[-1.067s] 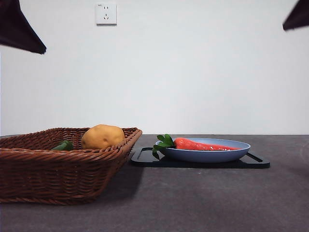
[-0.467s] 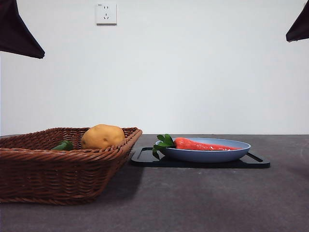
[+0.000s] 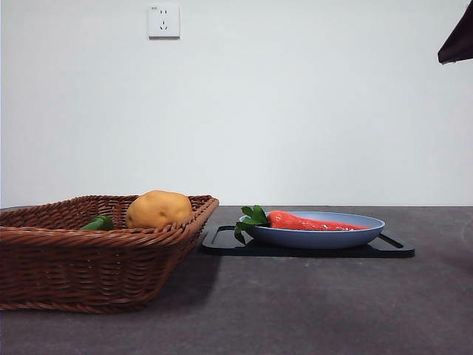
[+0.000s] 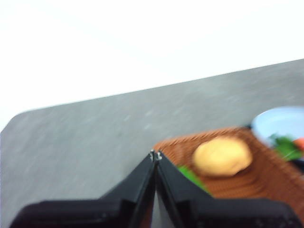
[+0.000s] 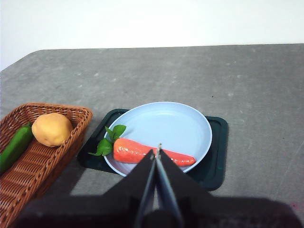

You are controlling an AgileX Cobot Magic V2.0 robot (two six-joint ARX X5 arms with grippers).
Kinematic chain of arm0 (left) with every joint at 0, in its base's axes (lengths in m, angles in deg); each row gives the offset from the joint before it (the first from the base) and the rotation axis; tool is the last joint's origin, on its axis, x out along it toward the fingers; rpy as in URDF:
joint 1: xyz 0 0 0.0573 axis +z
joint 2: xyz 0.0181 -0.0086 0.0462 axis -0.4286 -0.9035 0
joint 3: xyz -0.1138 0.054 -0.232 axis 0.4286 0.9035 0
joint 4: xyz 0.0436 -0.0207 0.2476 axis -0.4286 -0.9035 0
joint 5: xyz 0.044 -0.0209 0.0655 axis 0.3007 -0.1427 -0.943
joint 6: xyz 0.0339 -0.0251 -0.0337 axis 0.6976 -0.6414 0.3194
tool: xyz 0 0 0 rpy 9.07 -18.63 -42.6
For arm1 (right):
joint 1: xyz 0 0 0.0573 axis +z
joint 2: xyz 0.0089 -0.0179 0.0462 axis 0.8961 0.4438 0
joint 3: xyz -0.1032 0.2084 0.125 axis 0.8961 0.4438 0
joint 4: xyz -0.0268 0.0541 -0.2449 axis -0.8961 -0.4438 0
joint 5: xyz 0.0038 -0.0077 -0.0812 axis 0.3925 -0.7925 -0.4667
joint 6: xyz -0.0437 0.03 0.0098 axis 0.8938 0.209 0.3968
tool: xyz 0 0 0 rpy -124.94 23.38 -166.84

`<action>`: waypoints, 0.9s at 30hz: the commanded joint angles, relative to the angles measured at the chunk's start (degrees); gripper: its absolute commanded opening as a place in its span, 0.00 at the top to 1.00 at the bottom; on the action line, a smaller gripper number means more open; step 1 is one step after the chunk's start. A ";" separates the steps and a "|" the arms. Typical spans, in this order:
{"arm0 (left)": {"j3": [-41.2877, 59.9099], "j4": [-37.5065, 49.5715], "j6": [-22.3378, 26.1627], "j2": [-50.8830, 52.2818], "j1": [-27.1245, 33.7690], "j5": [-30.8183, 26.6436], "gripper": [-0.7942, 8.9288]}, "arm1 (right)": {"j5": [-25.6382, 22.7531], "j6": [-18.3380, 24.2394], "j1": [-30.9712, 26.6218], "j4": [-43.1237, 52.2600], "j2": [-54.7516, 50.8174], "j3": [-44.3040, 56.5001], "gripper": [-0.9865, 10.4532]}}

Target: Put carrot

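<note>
The orange-red carrot (image 3: 314, 221) with green leaves lies in a light blue plate (image 3: 310, 237) on a dark tray (image 3: 307, 250), right of the basket. It also shows in the right wrist view (image 5: 142, 152), lying along the plate's near side. My right gripper (image 5: 157, 151) is shut and empty, high above the plate; in the front view only a black tip (image 3: 458, 37) shows at the top right corner. My left gripper (image 4: 155, 155) is shut and empty, high above the basket, out of the front view.
A brown wicker basket (image 3: 96, 255) stands at the left front, holding a yellow-brown potato (image 3: 157, 209) and a small green vegetable (image 3: 97, 222). A white wall socket (image 3: 163, 21) is on the back wall. Grey tabletop (image 3: 310, 303) lies in front.
The black arm tip at the top left corner of the front view has risen out of view. The tip at the top right has barely moved. The carrot has not moved.
</note>
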 commanded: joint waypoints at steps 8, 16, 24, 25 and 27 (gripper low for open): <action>12.11 5.40 -4.72 11.02 11.54 6.54 0.91 | -0.22 -0.59 0.37 0.57 0.07 -0.39 0.91; 17.70 5.20 -8.07 14.78 18.05 10.51 0.91 | -0.22 -0.59 0.37 0.57 0.07 -0.39 0.91; 18.27 -0.35 -8.50 14.78 18.95 12.50 0.91 | -0.22 -0.59 0.35 0.57 0.07 -0.39 0.91; 18.27 -1.27 -8.48 14.78 18.95 13.55 0.91 | -0.22 -0.59 0.37 0.57 0.07 -0.39 0.91; 18.27 -1.01 -8.50 14.78 18.93 15.56 0.91 | -0.22 -0.59 0.37 0.57 0.07 -0.39 0.91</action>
